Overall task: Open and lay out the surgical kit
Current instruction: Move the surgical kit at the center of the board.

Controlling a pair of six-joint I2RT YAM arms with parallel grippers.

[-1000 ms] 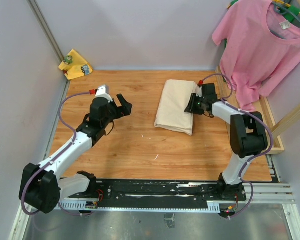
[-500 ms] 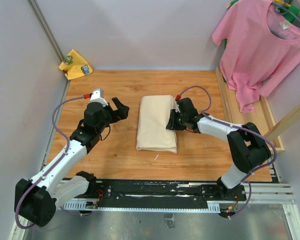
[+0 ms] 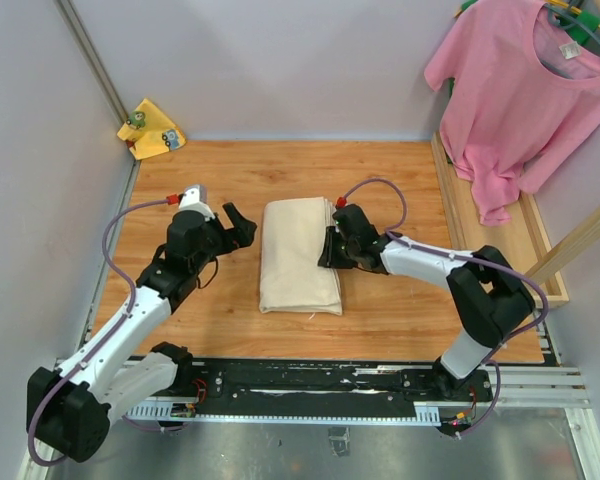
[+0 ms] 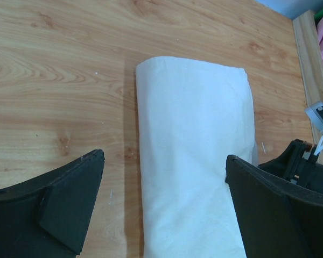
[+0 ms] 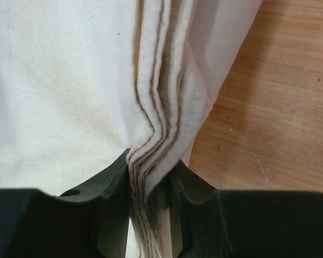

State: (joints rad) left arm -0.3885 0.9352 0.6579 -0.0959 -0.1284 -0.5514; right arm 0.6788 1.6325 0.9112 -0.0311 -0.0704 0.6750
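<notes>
One second: beige cloth wrap (image 3: 295, 255) slid from 2 o'clock to centre, right gripper (image 3: 329, 250) clamped on its folded edge; left gripper (image 3: 242, 226), jaws wide apart, at its 9 o'clock. More sliding's probably next.

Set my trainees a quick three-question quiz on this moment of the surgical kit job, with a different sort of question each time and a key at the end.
1. Multiple choice: where does the right gripper grip the beige cloth wrap?
A. on its layered edge
B. in the middle of its top face
C. nowhere, it hangs clear of it
2. True or false: the left gripper is open, beside the wrap, and holds nothing.
3. Fill in: seen from above, the small yellow cloth lies at the far ____ corner of the table.

Key: 1 A; 2 true; 3 left.
</notes>
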